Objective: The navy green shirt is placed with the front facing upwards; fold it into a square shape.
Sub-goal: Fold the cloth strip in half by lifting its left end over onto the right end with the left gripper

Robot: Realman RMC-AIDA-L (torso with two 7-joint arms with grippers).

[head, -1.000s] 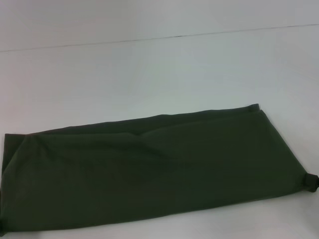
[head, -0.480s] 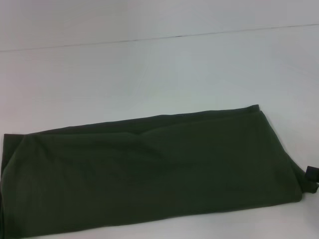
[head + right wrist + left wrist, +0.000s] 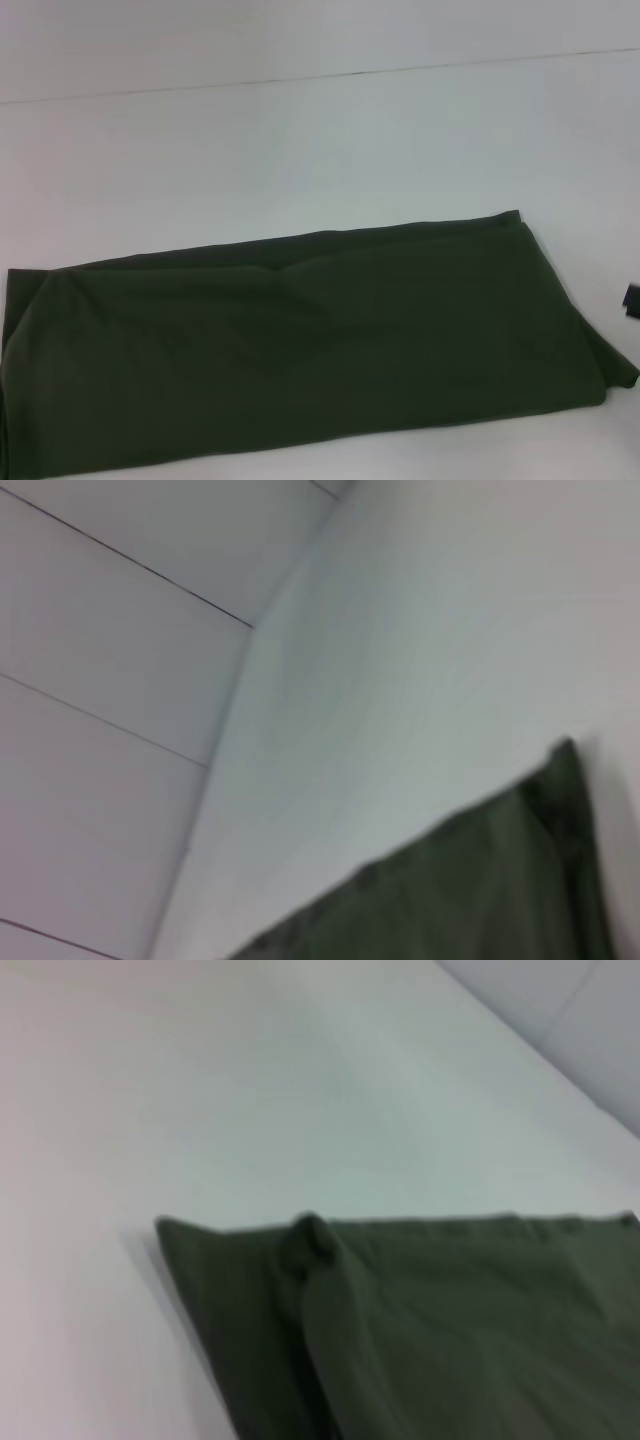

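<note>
White table (image 3: 300,140) holds one folded navy green shirt (image 3: 300,350); right end effector (image 3: 632,299) state unclear.

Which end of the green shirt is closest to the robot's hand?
The navy green shirt's right end. The right gripper peeks in at the right edge there, not touching the cloth; no hand shows near the left end.

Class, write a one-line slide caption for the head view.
Dark olive-green cotton shirt folded into a long band, plain side up, on a white table; right gripper at its right end.
</note>
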